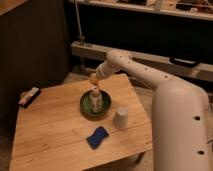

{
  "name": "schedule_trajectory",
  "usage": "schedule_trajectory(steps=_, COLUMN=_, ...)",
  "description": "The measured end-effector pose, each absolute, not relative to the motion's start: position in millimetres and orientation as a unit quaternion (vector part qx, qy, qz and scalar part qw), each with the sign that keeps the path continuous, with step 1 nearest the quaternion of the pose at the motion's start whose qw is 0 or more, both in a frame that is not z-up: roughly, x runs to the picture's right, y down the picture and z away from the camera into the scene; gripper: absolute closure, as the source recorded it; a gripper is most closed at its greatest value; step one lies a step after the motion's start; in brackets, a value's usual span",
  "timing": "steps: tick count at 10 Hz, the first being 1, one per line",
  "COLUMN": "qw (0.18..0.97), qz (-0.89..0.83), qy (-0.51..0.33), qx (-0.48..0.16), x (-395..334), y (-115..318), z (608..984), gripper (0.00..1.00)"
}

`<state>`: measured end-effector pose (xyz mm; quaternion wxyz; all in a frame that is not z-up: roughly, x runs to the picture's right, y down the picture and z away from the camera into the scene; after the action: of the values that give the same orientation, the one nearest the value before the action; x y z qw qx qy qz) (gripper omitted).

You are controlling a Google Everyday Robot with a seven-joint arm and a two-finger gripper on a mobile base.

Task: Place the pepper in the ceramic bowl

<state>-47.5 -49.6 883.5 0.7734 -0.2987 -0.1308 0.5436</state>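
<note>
Orange, the pepper (93,79) hangs just above centre frame, apparently gripped by the gripper (94,75) directly over the ceramic bowl (86,106) so it can drop inside, beside a pale bottle-like item (96,100) occupying the bowl, on the wooden table (55,130).

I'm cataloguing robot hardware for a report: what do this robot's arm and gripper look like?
The arm is thick, smooth and glossy white, built of rounded tubular segments dotted with small dark holes along its side. No loose cables or markings show. The gripper, above the ceramic bowl, appears as a small darker tip beyond the white wrist.
</note>
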Motion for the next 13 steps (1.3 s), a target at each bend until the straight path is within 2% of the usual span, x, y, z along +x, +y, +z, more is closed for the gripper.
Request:
schedule_trajectory(steps=2, qw=0.769, qz=0.546, qy=-0.129, qx=-0.305, x=-37.9, y=-43.5, z=878.8, gripper=1.0)
schedule_trajectory(steps=3, qw=0.768, qz=0.537, qy=-0.13, qx=-0.323, x=-35.8, y=-40.5, z=877.0, gripper=0.94)
schedule_trajectory(steps=7, qw=0.786, qz=0.488, qy=-0.112, qx=-0.363, x=-35.0, y=-37.7, z=873.7, gripper=0.53)
schedule_trajectory(steps=8, qw=0.791, qz=0.477, qy=-0.101, qx=-0.369, x=-35.3, y=-35.7, z=874.6, gripper=0.46)
schedule_trajectory(steps=9, qw=0.796, qz=0.465, qy=-0.089, qx=-0.378, x=-35.4, y=-30.5, z=875.8, gripper=0.31)
schedule_trajectory(steps=10, qw=0.797, qz=0.465, qy=-0.087, qx=-0.376, x=-30.0, y=-29.1, z=877.1, gripper=0.24)
schedule_trajectory(steps=11, qw=0.797, qz=0.467, qy=-0.086, qx=-0.373, x=-26.0, y=-29.8, z=877.7, gripper=0.2)
schedule_trajectory(steps=13, qw=0.797, qz=0.464, qy=-0.089, qx=-0.375, x=-31.9, y=-29.7, z=877.0, gripper=0.2)
